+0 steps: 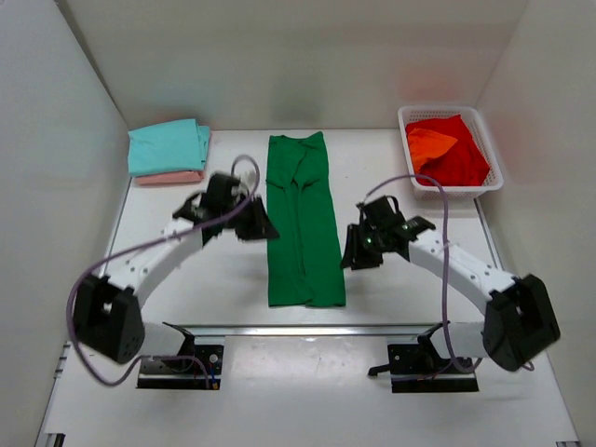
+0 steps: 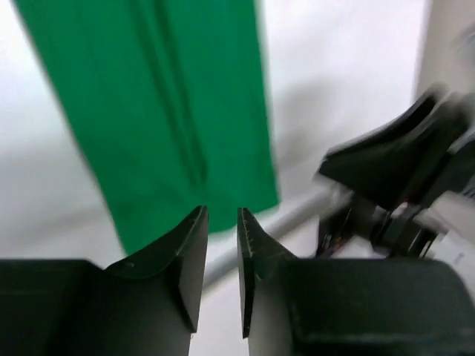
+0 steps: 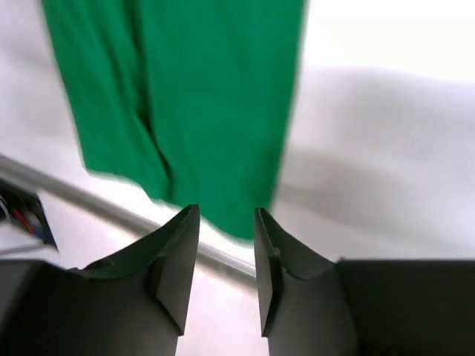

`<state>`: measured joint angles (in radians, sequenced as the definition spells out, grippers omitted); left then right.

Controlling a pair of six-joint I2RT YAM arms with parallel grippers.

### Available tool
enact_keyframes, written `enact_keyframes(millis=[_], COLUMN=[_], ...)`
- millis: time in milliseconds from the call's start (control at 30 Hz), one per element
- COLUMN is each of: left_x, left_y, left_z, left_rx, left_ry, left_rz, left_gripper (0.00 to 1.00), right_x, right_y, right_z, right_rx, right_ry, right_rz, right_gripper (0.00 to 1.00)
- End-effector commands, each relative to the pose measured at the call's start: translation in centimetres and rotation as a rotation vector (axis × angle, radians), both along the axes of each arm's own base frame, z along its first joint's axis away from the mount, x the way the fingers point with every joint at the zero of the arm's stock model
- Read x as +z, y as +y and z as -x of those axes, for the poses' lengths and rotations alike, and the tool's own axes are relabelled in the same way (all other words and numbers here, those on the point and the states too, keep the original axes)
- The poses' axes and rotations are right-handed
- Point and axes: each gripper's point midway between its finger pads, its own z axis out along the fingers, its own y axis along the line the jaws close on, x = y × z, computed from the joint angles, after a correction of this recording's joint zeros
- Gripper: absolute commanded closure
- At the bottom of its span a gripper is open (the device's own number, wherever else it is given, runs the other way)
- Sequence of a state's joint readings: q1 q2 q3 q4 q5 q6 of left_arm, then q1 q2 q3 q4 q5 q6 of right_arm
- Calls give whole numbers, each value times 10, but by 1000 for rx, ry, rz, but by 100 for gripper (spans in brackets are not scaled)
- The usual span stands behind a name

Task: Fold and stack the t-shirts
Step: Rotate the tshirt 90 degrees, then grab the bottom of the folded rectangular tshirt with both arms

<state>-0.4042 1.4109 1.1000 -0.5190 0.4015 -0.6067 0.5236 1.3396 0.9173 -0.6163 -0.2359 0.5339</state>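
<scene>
**Five shirts: one spread out, two stacked, two in the basket**

The dark green t-shirt (image 1: 304, 223) lies flat in the middle of the table (image 1: 233, 279). It is folded lengthwise into a long narrow strip that runs from the far side toward the near edge, with creases down its length. At the far left corner the teal t-shirt (image 1: 168, 146) sits folded on top of the folded pale pink t-shirt (image 1: 169, 177), whose near edge shows beneath it. At the far right, the red t-shirt (image 1: 463, 160) and the orange t-shirt (image 1: 428, 145) lie crumpled together in the white basket (image 1: 442, 110), the orange one on the left.
</scene>
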Motion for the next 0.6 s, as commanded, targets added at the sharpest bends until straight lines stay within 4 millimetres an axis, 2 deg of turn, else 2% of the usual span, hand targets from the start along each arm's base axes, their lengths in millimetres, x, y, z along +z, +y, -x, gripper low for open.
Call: enact_keyframes(millis=[0,33,67,100,167,267,367,433,567], left_x=[-36,-50,-67,-64,-81,-93,-102,-109,-131], left_y=[8,15,20,19,25,24,21,20,21], left_z=[51,68,78,82,93,101,102,104,118], left_rx=[71,108,125,141,152,122,120,125,87], left_ry=[70,107,128,125,139,157,146,165,215], left_rz=[29,54,60,90,88,60,22,21,-98], left_gripper=[65,56,52,52,50,44,44,41,40], right_x=[-12,-12,-19,-20,-35,-41,-50,-59,-66], right_y=[-15,-12,-16,-13,-14,-7,-3,-4,-2], right_z=[43,47,58,58,72,79,82,86,89], right_rx=[-88,-106,-124,-128,-160,-172,-205,-233,-242], right_ry=[84,91,103,98,137,159,185,211,211], right_rz=[-32,-66,-85,-120,-154,-191,-213,-218,-206], right_gripper=[64,63,61,60,59,58,56,50,47])
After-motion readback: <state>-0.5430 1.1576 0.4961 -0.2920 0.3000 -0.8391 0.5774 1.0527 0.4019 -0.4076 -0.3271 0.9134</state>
